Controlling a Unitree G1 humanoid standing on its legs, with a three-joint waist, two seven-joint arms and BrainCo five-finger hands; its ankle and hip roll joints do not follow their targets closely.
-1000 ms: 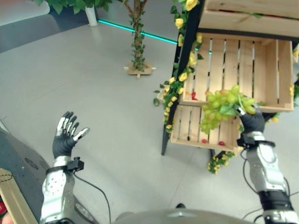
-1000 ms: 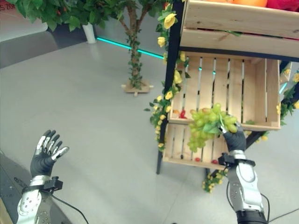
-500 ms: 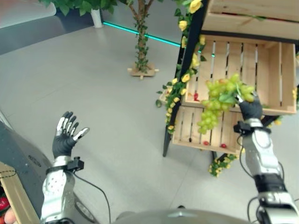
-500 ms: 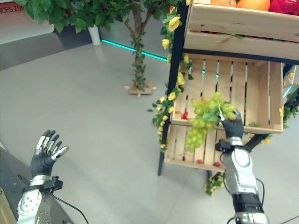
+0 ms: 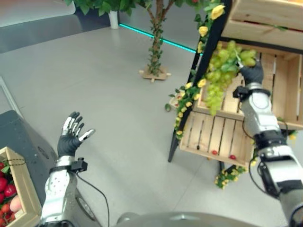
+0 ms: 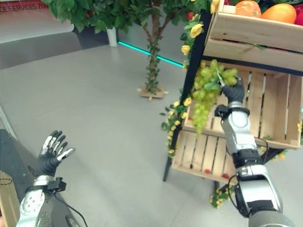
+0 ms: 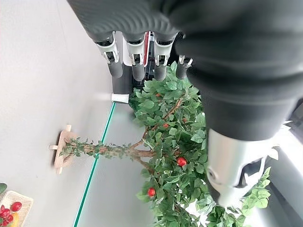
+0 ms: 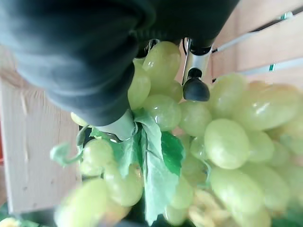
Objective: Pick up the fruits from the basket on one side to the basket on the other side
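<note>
Now, right robot hand point(image 5: 251, 74): raised in front of the wooden shelf stand, fingers curled round the top of the bunch of green grapes point(image 5: 221, 71).
Grapes: hanging from that hand, before the left edge of the middle crate point(image 6: 265, 109), off any surface.
Left robot hand point(image 5: 72, 136): held up over the grey floor point(image 5: 94, 80), fingers straight and spread, holding nothing.
Lower crate point(image 5: 208, 135): small red fruits at its front edge.
Crate at lower left point(image 5: 16, 189): red fruits inside.
</note>
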